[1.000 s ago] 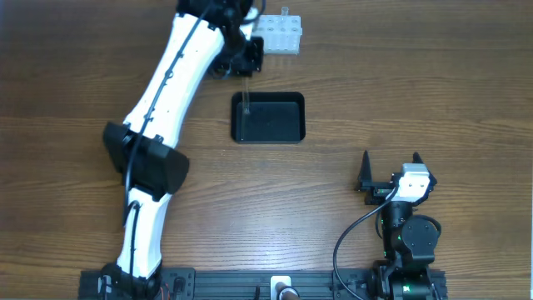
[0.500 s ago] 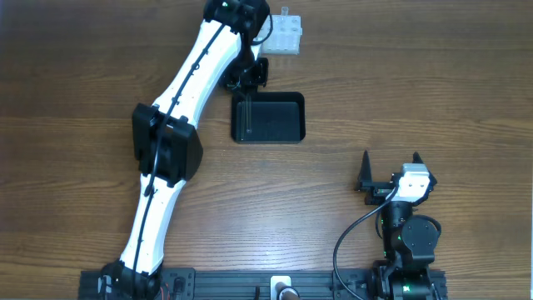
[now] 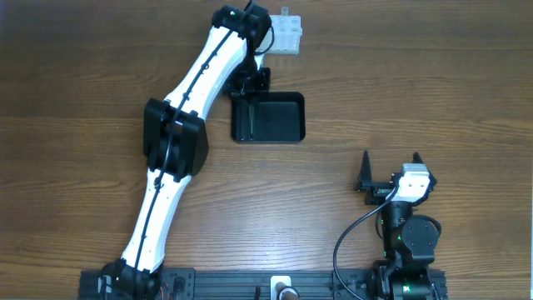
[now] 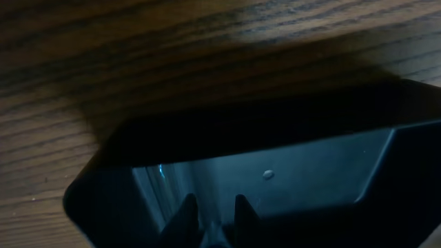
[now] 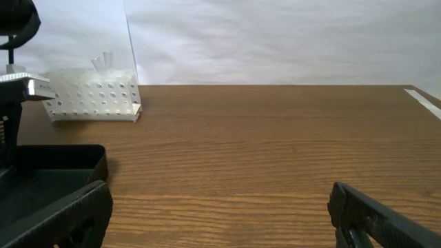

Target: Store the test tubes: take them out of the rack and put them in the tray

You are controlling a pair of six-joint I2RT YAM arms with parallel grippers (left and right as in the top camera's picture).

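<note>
Count first: two arms, two grippers, one black tray, one rack, all on a wooden table (image 3: 433, 75). There's one test tube I can actually make out in the left gripper, plus at least one more poking out of the rack. I can't get an exact number there.

Nearest the arm bases is the right gripper (image 3: 391, 169). It sits well apart from the tray (image 3: 301, 117), off toward the tray's right and on the base side. Its fingers are spread wide with nothing between them. You can see the same thing in its own wrist view, where the right gripper (image 5: 220, 234) has bare wood in the gap and the tray (image 5: 62, 162) is off to one side.

Next out is the tray itself: black, rectangular, shallow, with rounded corners. The left gripper (image 3: 249, 93) is down at its far left corner, dipped inside the rim. In the left wrist view the left gripper (image 4: 212, 222) has its two fingertips a little apart just over the tray (image 4: 241, 117) floor, and the clear test tube is pinched between them.

The test tube (image 3: 247, 117) is a thin clear one held by the left gripper, reaching down into the left part of the tray. Up close, the test tube (image 4: 160, 196) is a pale glassy streak between the fingertips.

Farthest out, just beyond the tray's far edge, is the rack (image 3: 283, 35). It's a whitish, see-through block with rows of round holes. From the right wrist camera the rack (image 5: 93, 102) shows clear tube tops sticking up.
</note>
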